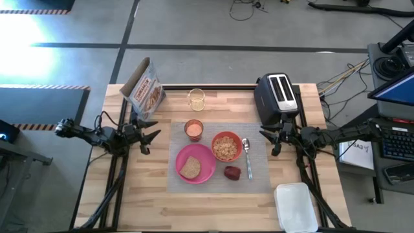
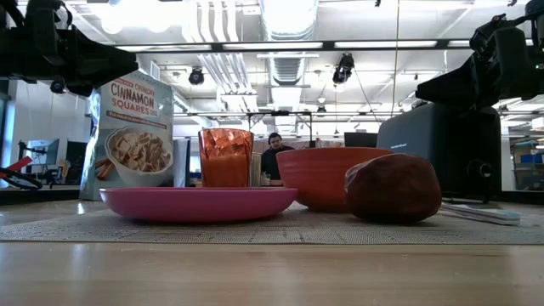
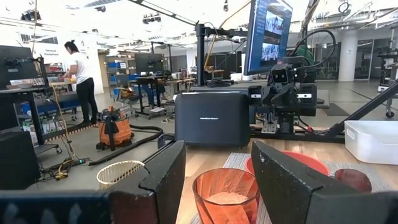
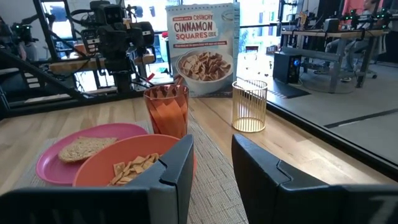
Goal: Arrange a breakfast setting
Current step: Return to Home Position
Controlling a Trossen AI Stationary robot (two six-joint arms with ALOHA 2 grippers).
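Observation:
On a grey mat (image 1: 218, 182) in the table's middle sit a pink plate (image 1: 206, 169) with a toast slice (image 1: 190, 167), an orange-red bowl (image 1: 226, 146) of cereal, a small orange cup (image 1: 193, 129), a metal spoon (image 1: 246, 155) and a red apple (image 1: 233, 172). My left gripper (image 1: 150, 137) hovers open at the mat's left edge, pointing level toward the cup (image 3: 225, 196). At the mat's right edge my right gripper (image 1: 270, 139) hovers mostly closed, pointing level toward the bowl (image 4: 127, 168). Neither has anything between its fingers.
A cereal box (image 1: 145, 87) stands at the far left, with a gold wire cup (image 1: 196, 98) beside it. A black toaster (image 1: 277, 97) stands at the far right, close behind my right gripper. A white container (image 1: 296, 206) sits at the near right corner.

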